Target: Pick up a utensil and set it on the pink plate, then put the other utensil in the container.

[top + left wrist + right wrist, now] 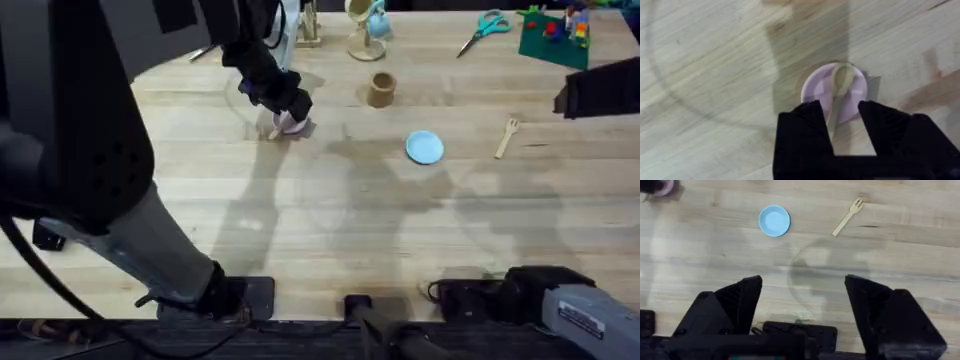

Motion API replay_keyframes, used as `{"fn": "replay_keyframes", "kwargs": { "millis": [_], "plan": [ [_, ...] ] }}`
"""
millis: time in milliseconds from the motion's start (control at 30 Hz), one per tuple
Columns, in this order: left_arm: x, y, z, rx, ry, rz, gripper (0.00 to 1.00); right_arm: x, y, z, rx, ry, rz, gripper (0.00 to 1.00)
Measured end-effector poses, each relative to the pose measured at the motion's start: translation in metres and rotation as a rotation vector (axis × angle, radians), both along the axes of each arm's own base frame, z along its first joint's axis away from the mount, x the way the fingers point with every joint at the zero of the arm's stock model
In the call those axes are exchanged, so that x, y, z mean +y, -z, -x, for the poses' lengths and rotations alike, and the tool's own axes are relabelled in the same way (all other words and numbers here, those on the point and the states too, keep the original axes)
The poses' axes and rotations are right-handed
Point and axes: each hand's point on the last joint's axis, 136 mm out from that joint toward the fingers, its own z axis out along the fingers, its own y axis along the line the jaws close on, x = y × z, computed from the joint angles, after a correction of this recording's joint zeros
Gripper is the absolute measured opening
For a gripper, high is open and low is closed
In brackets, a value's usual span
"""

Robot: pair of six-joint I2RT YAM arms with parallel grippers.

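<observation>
Utensil lies on the pink plate, bowl end on the plate; your left gripper hovers just above, fingers parted and released. Your right gripper stands spread, well apart from the plate.

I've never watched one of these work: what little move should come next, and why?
Probably lift the left gripper straight up: the spoon already lies on the pink plate between open fingers, and the fork still waits on the table.

overhead high, wrists low, table shared
</observation>
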Motion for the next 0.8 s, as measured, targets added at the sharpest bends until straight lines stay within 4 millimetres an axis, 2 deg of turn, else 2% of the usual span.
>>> {"fn": "replay_keyframes", "kwargs": {
  "millis": [267, 333, 433, 467, 633, 800],
  "plan": [
    [0.002, -0.003, 0.009, 0.028, -0.003, -0.005, 0.559, 0.0, 0.0, 0.0, 0.0, 0.0, 0.0, 0.996],
    [0.002, -0.014, 0.011, 0.01, -0.003, -0.001, 0.656, 0.0, 0.0, 0.0, 0.0, 0.0, 0.0, 0.996],
    [0.002, -0.041, 0.012, -0.051, -0.006, 0.012, 0.909, 0.0, 0.0, 0.0, 0.0, 0.0, 0.0, 0.996],
    [0.003, -0.05, 0.013, -0.069, -0.007, 0.016, 0.947, 0.0, 0.0, 0.0, 0.0, 0.0, 0.0, 0.996],
    [0.005, -0.091, 0.023, -0.147, -0.006, 0.032, 0.966, 0.0, 0.0, 0.0, 0.0, 0.0, 0.0, 0.996],
    [0.008, -0.112, 0.038, -0.172, -0.006, 0.037, 0.968, 0.0, 0.0, 0.0, 0.0, 0.0, 0.0, 0.997]
  ]
}}
